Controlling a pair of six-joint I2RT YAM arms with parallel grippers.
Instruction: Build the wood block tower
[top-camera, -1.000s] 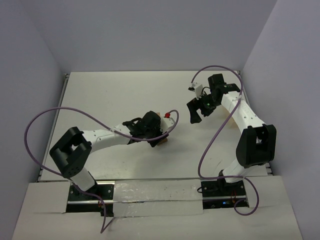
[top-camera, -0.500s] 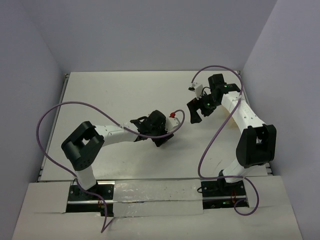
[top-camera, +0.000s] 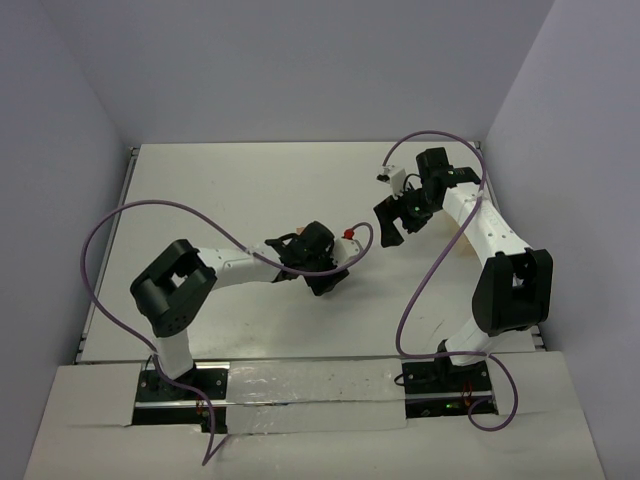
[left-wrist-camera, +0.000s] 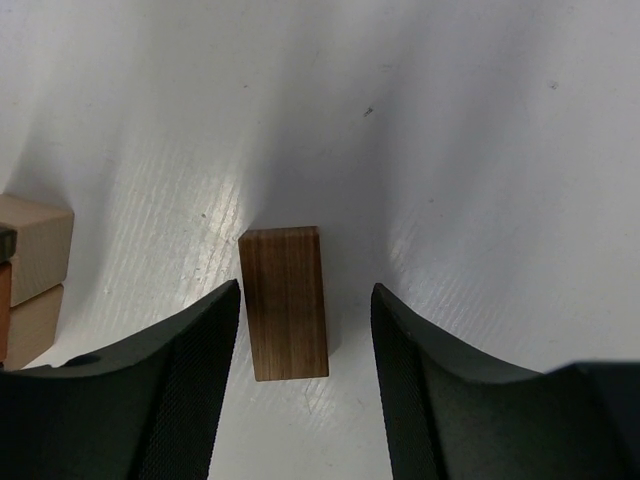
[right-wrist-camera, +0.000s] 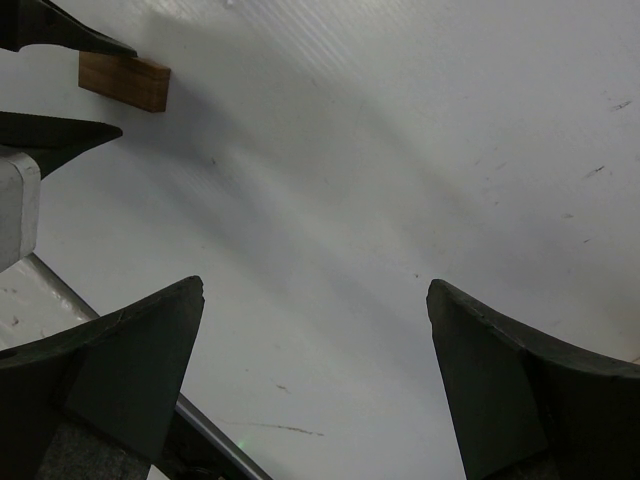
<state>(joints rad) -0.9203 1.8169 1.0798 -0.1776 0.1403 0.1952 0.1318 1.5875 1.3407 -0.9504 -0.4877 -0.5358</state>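
Observation:
A dark brown wooden bar (left-wrist-camera: 285, 300) lies flat on the white table between my left gripper's (left-wrist-camera: 306, 290) fingers. The jaws stand open: the left finger (left-wrist-camera: 190, 370) is almost against the bar and the right finger (left-wrist-camera: 420, 380) is a clear gap away. Stacked tan blocks (left-wrist-camera: 35, 250) with a reddish one beneath show at the left edge of the left wrist view. From above, the left gripper (top-camera: 322, 268) covers the blocks. My right gripper (top-camera: 392, 225) hovers wide open and empty (right-wrist-camera: 315, 287) over bare table. Its camera sees the bar (right-wrist-camera: 125, 80) far off.
Purple cables (top-camera: 110, 225) loop over the table from both arms. A metal rail (right-wrist-camera: 200, 440) runs along the table edge near the right gripper. Grey walls close in the table at the back and sides.
The left arm folded its elbow inward and its gripper shifted slightly right over the blocks, hiding the tan block that showed beside it. The right arm has not moved.

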